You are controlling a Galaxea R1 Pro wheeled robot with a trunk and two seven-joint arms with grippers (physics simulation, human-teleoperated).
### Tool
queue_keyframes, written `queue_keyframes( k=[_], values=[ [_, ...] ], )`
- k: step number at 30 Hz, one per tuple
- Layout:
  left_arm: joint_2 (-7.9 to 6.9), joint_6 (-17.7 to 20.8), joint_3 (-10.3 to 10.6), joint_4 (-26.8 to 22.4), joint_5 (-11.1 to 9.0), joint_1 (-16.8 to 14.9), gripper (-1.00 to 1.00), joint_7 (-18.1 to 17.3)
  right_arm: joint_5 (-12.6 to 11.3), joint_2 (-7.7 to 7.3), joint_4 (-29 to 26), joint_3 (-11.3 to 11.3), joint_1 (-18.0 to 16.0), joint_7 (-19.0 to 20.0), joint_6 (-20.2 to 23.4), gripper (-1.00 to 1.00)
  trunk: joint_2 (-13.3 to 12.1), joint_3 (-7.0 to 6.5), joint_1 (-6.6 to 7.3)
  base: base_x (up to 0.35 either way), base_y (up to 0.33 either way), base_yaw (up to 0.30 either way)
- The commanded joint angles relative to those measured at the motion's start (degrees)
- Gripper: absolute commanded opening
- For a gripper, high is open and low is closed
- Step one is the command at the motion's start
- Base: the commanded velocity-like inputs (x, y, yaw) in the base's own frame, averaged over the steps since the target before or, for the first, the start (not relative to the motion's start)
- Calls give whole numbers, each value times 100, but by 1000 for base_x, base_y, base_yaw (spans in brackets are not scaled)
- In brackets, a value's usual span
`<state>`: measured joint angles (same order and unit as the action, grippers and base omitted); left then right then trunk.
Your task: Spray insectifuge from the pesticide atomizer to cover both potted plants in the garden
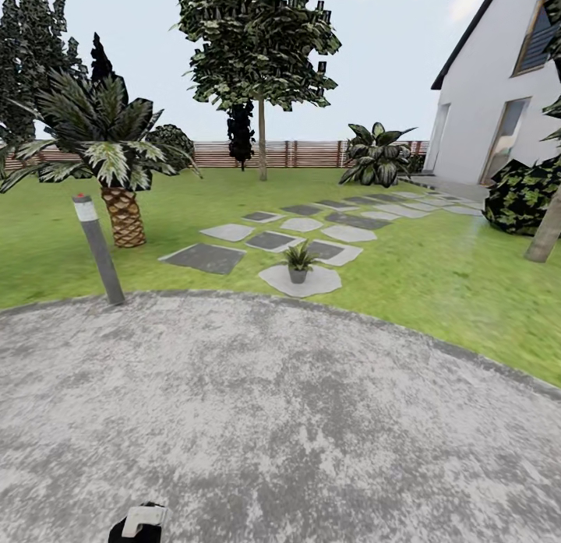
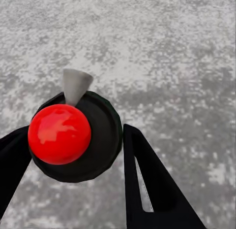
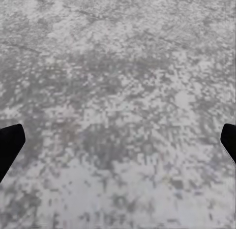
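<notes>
The pesticide atomizer (image 2: 101, 123) appears end-on in the left wrist view as a dark round body with a red ball and a whitish nozzle. My left gripper (image 2: 76, 135) is shut on it, one black finger pressed on each side. Its whitish spray head (image 1: 143, 518) shows at the bottom edge of the head view, over the grey stone patio (image 1: 280, 403). One potted plant (image 1: 299, 261), a small green rosette in a grey pot, stands on a pale stepping stone ahead on the lawn; the second plant is out of view. My right gripper (image 3: 118, 140) hangs open above bare patio stone.
A grey bollard light (image 1: 99, 251) stands at the patio's far left edge, with a palm (image 1: 117, 161) behind it. Stepping stones (image 1: 273, 239) lead toward the white house (image 1: 499, 99). A dark bush (image 1: 522, 196), a tree (image 1: 261, 75) and the slat fence (image 1: 304, 153) lie beyond.
</notes>
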<state>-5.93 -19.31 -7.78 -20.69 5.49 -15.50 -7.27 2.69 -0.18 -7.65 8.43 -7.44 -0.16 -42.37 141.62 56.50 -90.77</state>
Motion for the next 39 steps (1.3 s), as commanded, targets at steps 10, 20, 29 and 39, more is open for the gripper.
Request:
queue_keyframes(
  k=[10, 20, 29, 39],
  values=[
    [4, -22, -48, 3, 65, -5, -100, -29, 29, 1, 3, 27, -3, 1, -17, 100, 2, 5, -2, 340, 0, 0],
    [1, -21, -48, 0, 66, -5, -100, -29, 28, 1, 4, 27, -3, -2, -17, 100, 2, 5, -2, 340, 0, 0],
    [4, -26, -48, 3, 66, -5, -100, -29, 30, 1, 2, 27, -3, -1, -17, 100, 2, 5, -2, 340, 0, 0],
    [4, -20, -48, 3, 66, -5, -100, -29, 30, 1, 5, 27, -3, 0, -17, 100, 2, 5, -2, 340, 0, 0]
  ],
)
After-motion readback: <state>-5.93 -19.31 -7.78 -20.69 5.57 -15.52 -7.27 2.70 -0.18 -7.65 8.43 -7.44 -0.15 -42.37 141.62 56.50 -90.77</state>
